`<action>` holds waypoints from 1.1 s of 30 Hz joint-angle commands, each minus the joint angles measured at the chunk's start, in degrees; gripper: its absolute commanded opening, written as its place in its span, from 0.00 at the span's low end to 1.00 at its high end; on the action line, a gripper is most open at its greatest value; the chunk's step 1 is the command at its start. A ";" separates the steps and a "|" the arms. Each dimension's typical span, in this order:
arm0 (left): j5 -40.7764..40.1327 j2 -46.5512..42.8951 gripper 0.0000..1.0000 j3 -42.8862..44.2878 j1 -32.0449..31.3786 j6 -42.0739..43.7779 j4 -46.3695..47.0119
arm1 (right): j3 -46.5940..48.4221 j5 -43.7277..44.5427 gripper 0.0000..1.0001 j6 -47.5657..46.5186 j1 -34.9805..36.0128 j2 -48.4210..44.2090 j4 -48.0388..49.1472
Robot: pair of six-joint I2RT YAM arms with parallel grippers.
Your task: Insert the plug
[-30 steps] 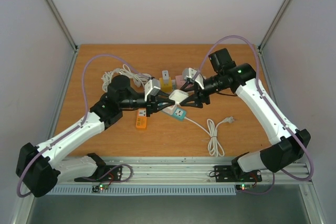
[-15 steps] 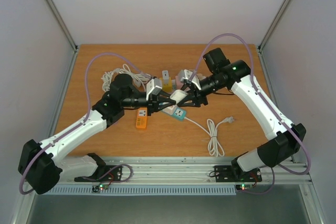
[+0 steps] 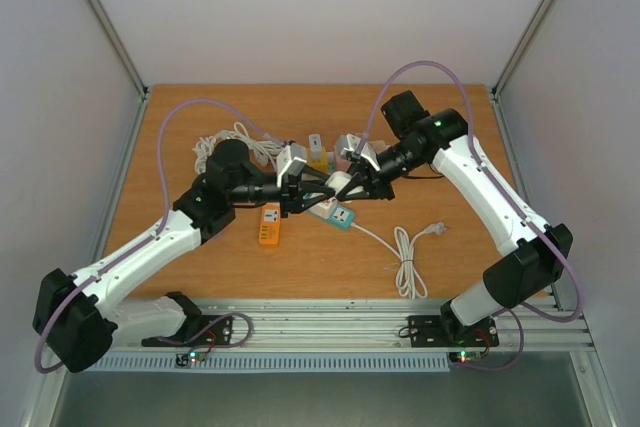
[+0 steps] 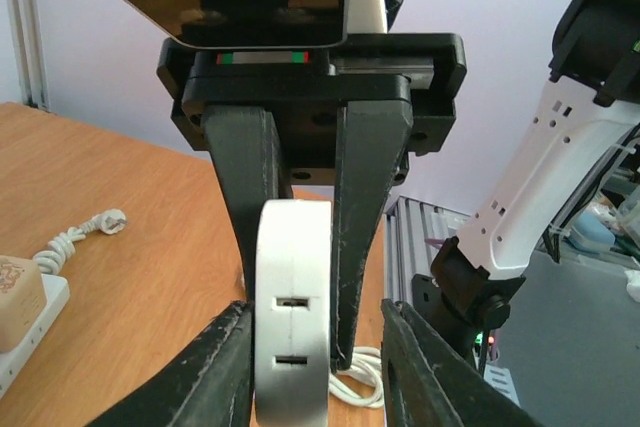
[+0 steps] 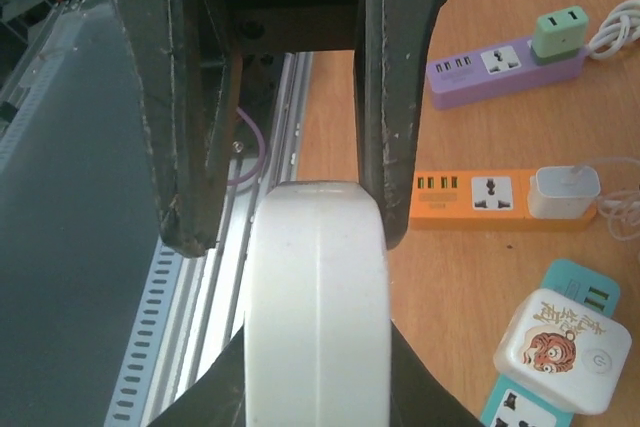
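Observation:
The plug (image 3: 340,183) is a white rounded block held above the middle of the table, where both grippers meet. My right gripper (image 3: 347,185) is shut on it; in the right wrist view its dark fingers press both sides of the plug (image 5: 316,327). My left gripper (image 3: 322,193) is open a little around the same plug (image 4: 293,317), whose face shows two slots. One left finger (image 4: 205,377) rests against it, while the other (image 4: 430,367) stands apart with a clear gap. The right gripper's fingers (image 4: 365,207) reach in from above.
A teal power strip (image 3: 341,215) lies just under the grippers and carries a white cube adapter (image 5: 563,347). An orange strip (image 5: 480,197) and a purple strip (image 5: 505,62) lie nearby. A coiled white cable (image 3: 408,259) sits front right, and more cables (image 3: 235,142) lie back left.
The right gripper has shut on the plug. The left gripper, shut on the plug before, has opened a little.

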 commanded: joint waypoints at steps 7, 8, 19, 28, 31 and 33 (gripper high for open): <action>-0.39 1.73 0.22 3.62 -0.10 -0.86 0.83 | 2.92 -0.32 0.13 -0.19 0.39 0.71 -0.79; -1.03 1.85 0.23 3.77 -0.10 -0.79 0.65 | 3.01 -0.01 0.12 -0.32 0.44 0.80 -0.76; -32.92 -4.53 0.55 3.37 -0.10 -5.44 -10.63 | 13.99 9.55 0.01 -4.21 -6.14 10.72 -6.59; -41.16 -9.44 0.57 -5.49 -0.10 -18.14 -11.47 | 34.30 16.26 0.01 -13.73 -9.88 28.43 -16.14; -40.76 -8.91 0.57 -6.99 -0.04 -20.71 -11.70 | 42.15 18.81 0.01 -15.40 -9.89 35.14 -17.35; -40.75 -8.71 0.57 -7.63 -0.10 -22.25 -12.50 | 47.51 20.48 0.01 -16.93 -9.89 39.92 -18.89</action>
